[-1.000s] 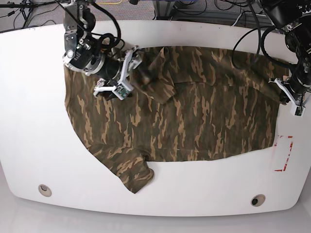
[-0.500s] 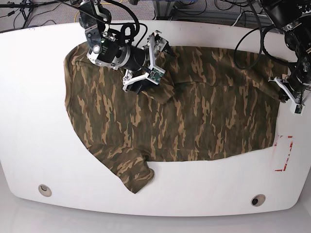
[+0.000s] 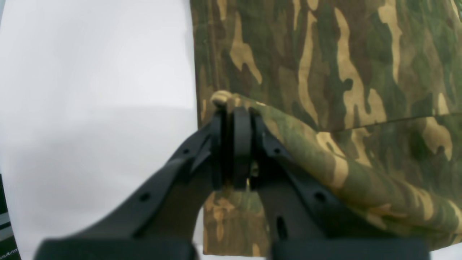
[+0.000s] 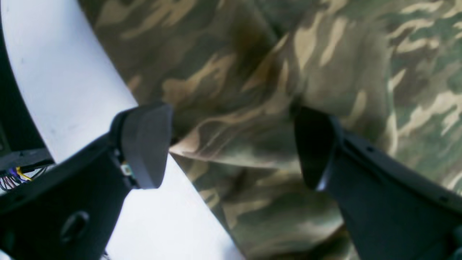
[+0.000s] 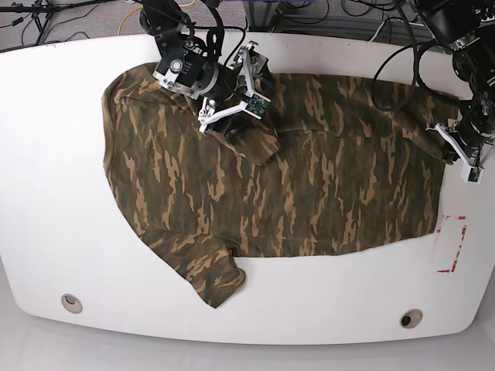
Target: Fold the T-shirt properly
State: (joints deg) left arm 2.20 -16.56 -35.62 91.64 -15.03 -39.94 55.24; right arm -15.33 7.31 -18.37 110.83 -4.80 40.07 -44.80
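The camouflage T-shirt (image 5: pixel 309 185) lies spread flat across the white table (image 5: pixel 54 154), one sleeve (image 5: pixel 205 270) sticking out toward the front edge. A folded flap of it (image 5: pixel 251 139) lies near the far edge. My right gripper (image 5: pixel 249 83) hovers open just above that flap; in the right wrist view the right gripper (image 4: pixel 231 144) has both fingers wide apart over the T-shirt (image 4: pixel 252 72). My left gripper (image 5: pixel 448 141) is at the shirt's right edge. In the left wrist view the left gripper (image 3: pixel 232 112) is shut on a raised fold of the T-shirt (image 3: pixel 325 72).
A red-outlined rectangle (image 5: pixel 452 243) is marked on the table at the right, beside the shirt's hem. Two round holes (image 5: pixel 71 301) (image 5: pixel 410 318) sit near the front edge. Cables (image 5: pixel 325 11) run behind the far edge.
My right arm has swung right and toward the far edge, from the shirt's upper left to the folded flap, staying open. The left gripper holds its place and grip.
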